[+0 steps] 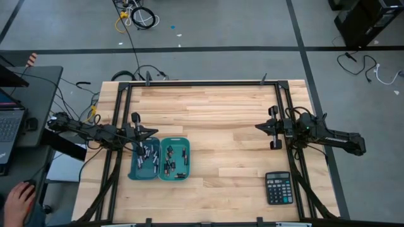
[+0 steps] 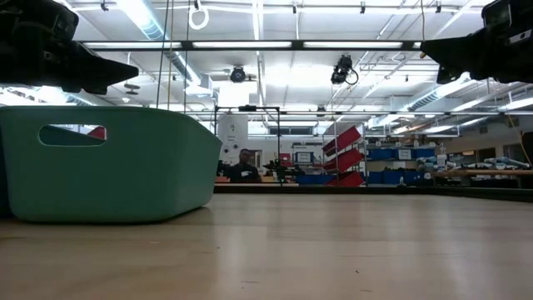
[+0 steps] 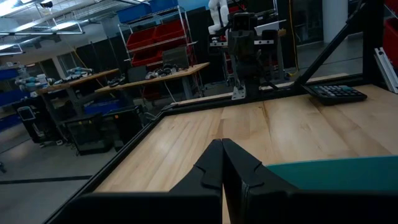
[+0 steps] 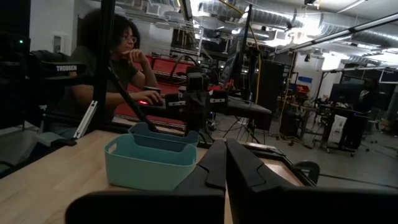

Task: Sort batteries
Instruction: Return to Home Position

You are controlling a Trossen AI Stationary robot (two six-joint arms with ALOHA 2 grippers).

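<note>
Batteries are likely light, rigid and slippery, and prone to roll: grip each across its middle. Left tool and right tool hang empty, fingers together.

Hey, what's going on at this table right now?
Nothing is being handled at the moment. The batteries lie in two teal bins standing side by side near the left arm. The left gripper hovers shut at the bins' edge. The right gripper hangs shut across the table. A calculator sits apart.
</note>
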